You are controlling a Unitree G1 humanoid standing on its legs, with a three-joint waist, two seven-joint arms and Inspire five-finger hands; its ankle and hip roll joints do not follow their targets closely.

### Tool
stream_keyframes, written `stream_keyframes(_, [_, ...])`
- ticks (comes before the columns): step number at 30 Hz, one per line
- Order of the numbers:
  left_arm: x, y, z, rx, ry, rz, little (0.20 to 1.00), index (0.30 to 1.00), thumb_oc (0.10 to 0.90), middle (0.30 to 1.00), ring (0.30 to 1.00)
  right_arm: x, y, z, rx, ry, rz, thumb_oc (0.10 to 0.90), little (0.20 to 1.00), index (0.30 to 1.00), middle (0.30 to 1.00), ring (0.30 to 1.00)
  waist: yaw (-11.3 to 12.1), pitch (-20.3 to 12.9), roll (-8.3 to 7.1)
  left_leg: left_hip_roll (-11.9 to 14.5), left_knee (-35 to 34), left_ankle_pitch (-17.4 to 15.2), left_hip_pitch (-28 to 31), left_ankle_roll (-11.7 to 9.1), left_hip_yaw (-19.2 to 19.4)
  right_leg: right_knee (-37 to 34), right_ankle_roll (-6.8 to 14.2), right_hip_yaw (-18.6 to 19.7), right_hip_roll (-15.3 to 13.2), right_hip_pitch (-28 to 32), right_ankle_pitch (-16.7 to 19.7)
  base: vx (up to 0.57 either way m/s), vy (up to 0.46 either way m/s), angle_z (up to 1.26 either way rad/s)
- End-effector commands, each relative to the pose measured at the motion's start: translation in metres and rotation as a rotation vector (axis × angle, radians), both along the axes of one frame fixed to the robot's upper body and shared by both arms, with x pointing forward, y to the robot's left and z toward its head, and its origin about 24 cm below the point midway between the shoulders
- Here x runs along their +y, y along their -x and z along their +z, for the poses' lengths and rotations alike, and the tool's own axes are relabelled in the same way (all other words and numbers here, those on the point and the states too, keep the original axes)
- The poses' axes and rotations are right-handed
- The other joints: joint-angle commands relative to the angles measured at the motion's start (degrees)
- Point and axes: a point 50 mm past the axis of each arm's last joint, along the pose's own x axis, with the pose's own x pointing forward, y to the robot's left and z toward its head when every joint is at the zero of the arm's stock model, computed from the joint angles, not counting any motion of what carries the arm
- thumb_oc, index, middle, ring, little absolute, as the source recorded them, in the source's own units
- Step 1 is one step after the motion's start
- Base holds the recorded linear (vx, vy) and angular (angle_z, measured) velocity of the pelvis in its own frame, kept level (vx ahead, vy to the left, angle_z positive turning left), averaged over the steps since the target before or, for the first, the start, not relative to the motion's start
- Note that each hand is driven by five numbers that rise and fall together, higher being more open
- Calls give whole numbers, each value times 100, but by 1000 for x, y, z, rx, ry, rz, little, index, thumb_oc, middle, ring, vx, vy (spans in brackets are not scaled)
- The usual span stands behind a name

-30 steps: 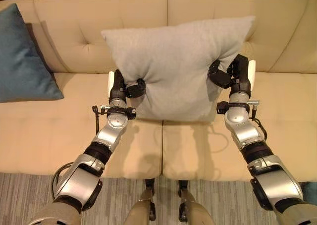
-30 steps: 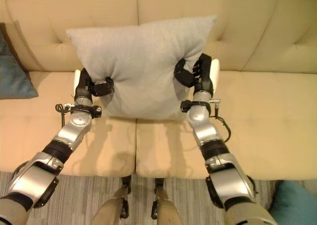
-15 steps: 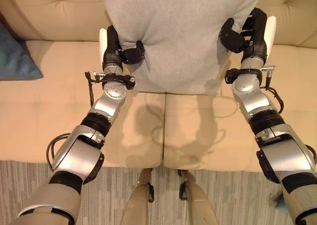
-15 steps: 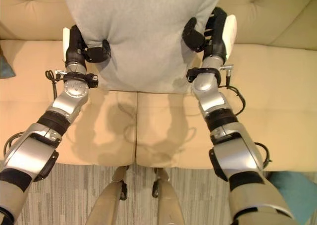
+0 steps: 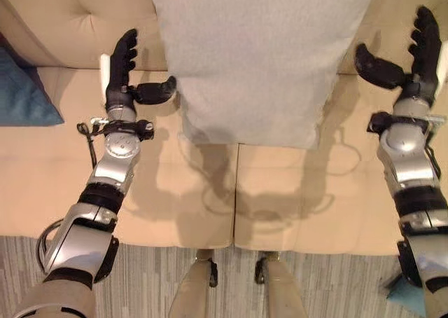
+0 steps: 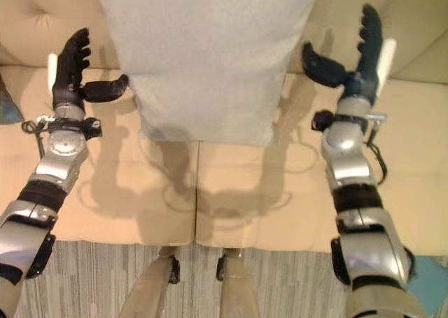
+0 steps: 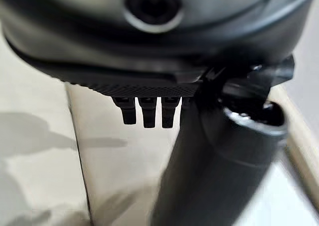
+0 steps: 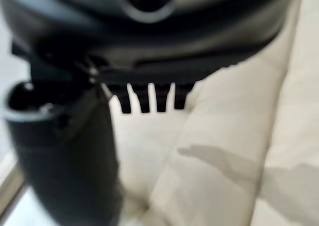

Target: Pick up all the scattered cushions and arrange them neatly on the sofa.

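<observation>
The cushion (image 5: 255, 59) in the middle is light grey, plain, with a soft felt-like surface. The sofa (image 5: 63, 164) is cream-beige, and its back has tufted dimples. A second cushion (image 5: 21, 87) at the left edge is dark teal, plain. The floor (image 6: 98, 276) is a grey carpet with fine stripes in lighter and darker grey. The left robot hand (image 5: 126, 76) and the right robot hand (image 5: 409, 62) are black, each with a white cover at its outer side.

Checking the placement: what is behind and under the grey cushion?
The grey cushion stands on the sofa's seat against its backrest, over the seam between seat pads. The backrest directly behind it is covered.
</observation>
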Motion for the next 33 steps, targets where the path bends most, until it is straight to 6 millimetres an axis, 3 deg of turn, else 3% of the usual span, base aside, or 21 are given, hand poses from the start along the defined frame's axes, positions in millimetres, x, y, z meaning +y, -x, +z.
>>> stream_keyframes(1, [16,26,-69,195,-25,44,900,900,800,900,900,-17,23,-57,156,41,-43,800,900,900,900,900,-4,-1487,94,63,-1114,-239,601,143,-98,97,628,-264,325,67,-584,6,-24,-7])
stream_keyframes(2, [17,34,-83,232,-11,44,900,900,800,900,900,-20,30,-70,190,28,-49,800,900,900,900,900,-7,-1496,85,82,-1114,-250,687,140,-94,96,619,-274,322,161,-603,-6,-14,9])
stream_keyframes(3, [17,34,-83,233,-12,43,900,900,800,900,900,-20,30,-70,191,28,-49,800,900,900,900,900,-11,-1502,80,74,-1114,-222,672,142,-96,87,619,-277,316,153,-579,0,0,0])
stream_keyframes(5, [19,58,-121,342,40,41,900,900,800,900,900,-25,50,-105,293,1,-57,800,900,900,900,900,-18,-1520,55,123,-1114,-263,930,133,-83,74,599,-302,319,455,-650,25,-29,-3])
stream_keyframes(6, [19,58,-121,342,40,41,900,900,800,900,900,-25,50,-105,293,1,-57,800,900,900,900,900,-20,-1524,54,122,-1114,-260,926,133,-84,74,599,-303,318,452,-648,16,-22,33])
stream_keyframes(9, [26,95,-168,512,81,66,900,900,800,900,900,-27,76,-145,423,-35,-61,800,900,900,900,900,-26,-1521,27,195,-1114,-301,1281,122,-2,60,593,-355,341,859,-752,41,-37,9])
stream_keyframes(10, [26,116,-192,617,86,70,900,900,800,900,900,-26,90,-165,500,-52,-63,800,900,900,900,900,-30,-1536,18,226,-1114,-336,1474,127,24,60,589,-380,361,1044,-798,28,-38,15])
stream_keyframes(11, [26,116,-192,617,86,70,900,900,800,900,900,-26,90,-165,501,-52,-63,800,900,900,900,900,-30,-1531,18,226,-1114,-337,1479,127,24,60,589,-381,361,1049,-799,46,-50,12])
stream_keyframes(12, [28,138,-214,713,108,89,900,900,800,900,900,-25,102,-183,575,-54,-55,800,900,900,900,900,-21,-1557,5,268,-1114,-354,1630,131,45,60,583,-397,385,1202,-850,32,-31,-14])
stream_keyframes(13, [28,139,-214,715,108,89,900,900,800,900,900,-25,102,-183,577,-54,-55,800,900,900,900,900,-21,-1550,5,269,-1114,-359,1649,130,44,60,583,-398,385,1222,-853,48,-45,-9])
stream_keyframes(16, [30,168,-240,841,133,117,900,900,800,900,900,-21,120,-208,693,-61,-46,800,900,900,900,900,2,-1555,-4,327,-1114,-399,1906,145,72,60,574,-424,425,1489,-941,22,-46,5])
stream_keyframes(17, [27,188,-257,937,152,126,900,900,800,900,900,-19,129,-221,757,-64,-37,800,900,900,900,900,24,-1573,-11,367,-1114,-424,2051,151,84,60,567,-459,451,1641,-991,19,-59,3])
stream_keyframes(26, [21,249,-297,1205,188,170,900,900,800,900,900,-8,161,-258,902,-148,-17,800,900,900,900,900,70,-1585,-13,474,-1114,-512,2555,134,120,60,549,-569,530,2164,-1174,8,-41,14])
stream_keyframes(30, [17,260,-305,1270,184,166,900,900,800,900,900,-4,168,-268,942,-173,-7,800,900,900,900,900,73,-1606,5,493,-1114,-560,2723,139,133,60,534,-591,546,2313,-1231,-10,-20,4])
stream_keyframes(32, [12,256,-306,1273,174,145,900,900,800,900,900,-3,171,-273,961,-188,-15,800,900,900,900,900,78,-1546,12,469,-1114,-522,2785,165,112,60,532,-585,531,2378,-1237,-113,6,4])
stream_keyframes(33, [9,247,-304,1258,165,125,900,900,800,900,900,-2,170,-274,967,-200,-23,800,900,900,900,900,61,-1436,-45,432,-730,-746,2716,195,137,60,524,-603,441,2371,-1179,-262,26,-1])
